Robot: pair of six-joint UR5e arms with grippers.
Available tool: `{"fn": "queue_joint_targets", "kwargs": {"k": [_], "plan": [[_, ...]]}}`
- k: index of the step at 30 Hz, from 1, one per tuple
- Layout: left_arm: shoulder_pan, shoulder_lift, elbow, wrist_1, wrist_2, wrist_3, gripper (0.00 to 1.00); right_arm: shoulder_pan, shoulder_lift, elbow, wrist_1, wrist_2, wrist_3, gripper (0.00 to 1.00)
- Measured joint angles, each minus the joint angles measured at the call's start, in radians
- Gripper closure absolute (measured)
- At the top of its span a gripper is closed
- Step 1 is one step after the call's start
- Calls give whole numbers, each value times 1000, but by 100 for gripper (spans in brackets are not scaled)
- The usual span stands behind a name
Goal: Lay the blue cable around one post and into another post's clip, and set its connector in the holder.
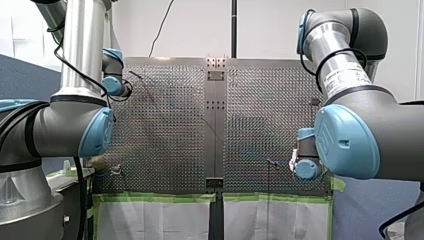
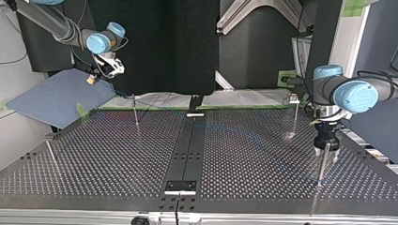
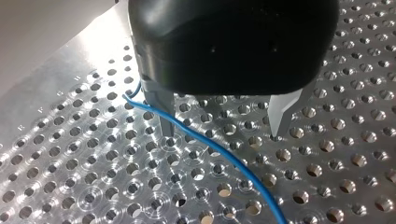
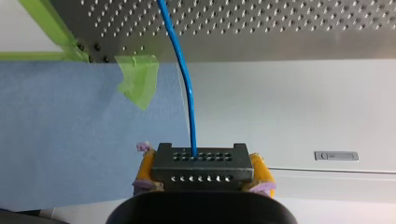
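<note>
At the upper left of the top view, beyond the far edge of the worktop (image 2: 117,154), the right claw (image 2: 92,77) hangs in the air over a blue sheet (image 2: 51,98). In the right wrist view its yellow pads (image 4: 148,165) are closed on the two ends of a black connector (image 4: 201,163) with rows of small holes. The blue cable (image 4: 187,88) leaves the middle of the connector and runs straight ahead of the claw to the perforated worktop, passing a scrap of green tape (image 4: 137,79) at the plate's corner.

At the right of the top view the left claw (image 2: 326,153) points down at the worktop, with a thin metal post (image 2: 322,168) standing just under it. In the left wrist view its two metal fingers (image 3: 163,112) stand well apart with their tips close to the holes and nothing held between them. There the cable lies on the plate, crosses in front of one finger and slants away ahead of the claw; whether it touches that finger I cannot tell.

In the top view the cable shows only as a faint blue line from the upper left towards the lower right. Three other posts stand there, one at the far left, one at the upper left of the plate (image 2: 135,112) and one at the upper right (image 2: 294,117); how the cable passes them is too faint to tell.
</note>
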Motion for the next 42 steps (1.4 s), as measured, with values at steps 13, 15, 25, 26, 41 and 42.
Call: {"fn": "queue_joint_targets", "kwargs": {"k": [13,15,25,26,41,42], "plan": [[-2,0,0,-1,0,0,1,-25,9,114,-99,-103,-13,100],[-3,0,0,-1,0,0,1,-25,21,133,-103,-123,-10,100],[-10,0,0,-4,-6,2,1,-31,81,87,-78,-216,51,100],[-10,0,0,-4,-9,2,1,-33,87,76,-78,-225,57,100],[-11,0,0,-6,-18,3,1,-86,196,-42,-38,-263,60,100],[-11,0,0,-6,-18,3,1,-89,199,-46,-37,-268,57,100]]}}
